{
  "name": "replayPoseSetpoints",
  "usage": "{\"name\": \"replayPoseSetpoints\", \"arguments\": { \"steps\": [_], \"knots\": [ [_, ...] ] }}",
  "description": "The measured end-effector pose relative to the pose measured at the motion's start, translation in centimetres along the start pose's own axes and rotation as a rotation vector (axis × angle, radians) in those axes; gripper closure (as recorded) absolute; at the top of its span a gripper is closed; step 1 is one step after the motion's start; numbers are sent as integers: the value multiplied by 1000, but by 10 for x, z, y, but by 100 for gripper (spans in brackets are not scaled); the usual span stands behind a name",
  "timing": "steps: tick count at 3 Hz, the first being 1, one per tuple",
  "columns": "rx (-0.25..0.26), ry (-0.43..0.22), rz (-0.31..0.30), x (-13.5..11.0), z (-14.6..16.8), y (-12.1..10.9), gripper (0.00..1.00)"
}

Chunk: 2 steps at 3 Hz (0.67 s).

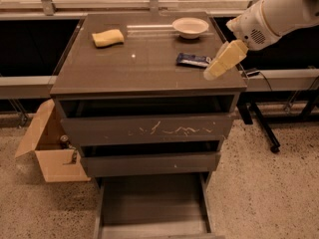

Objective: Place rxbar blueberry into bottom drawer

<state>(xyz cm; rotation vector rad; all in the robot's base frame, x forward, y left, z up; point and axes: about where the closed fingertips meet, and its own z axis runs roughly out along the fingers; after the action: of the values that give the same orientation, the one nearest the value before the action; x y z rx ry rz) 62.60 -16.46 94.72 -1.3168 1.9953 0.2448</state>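
The rxbar blueberry (193,59), a flat dark blue bar, lies on the cabinet top at the right, in front of the bowl. My gripper (211,73) hangs over the cabinet's front right corner, just right of and slightly nearer than the bar, pointing down-left and apart from it. The bottom drawer (152,203) is pulled open at floor level and its plain floor shows nothing in it. The two drawers above it are pushed in.
A yellow sponge (107,37) lies at the back left of the cabinet top (134,68). A white bowl (190,27) stands at the back right. An open cardboard box (50,151) sits on the floor at the left. A black stand leg (261,126) is at the right.
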Motion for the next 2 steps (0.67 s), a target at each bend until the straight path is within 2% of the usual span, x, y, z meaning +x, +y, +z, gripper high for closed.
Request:
{"name": "replayPoseSetpoints", "arguments": {
  "steps": [1,2],
  "knots": [
    [-33,-57,-18,-7,28,-24,0],
    [-89,-119,70,-5,73,-47,0]
  ]
}}
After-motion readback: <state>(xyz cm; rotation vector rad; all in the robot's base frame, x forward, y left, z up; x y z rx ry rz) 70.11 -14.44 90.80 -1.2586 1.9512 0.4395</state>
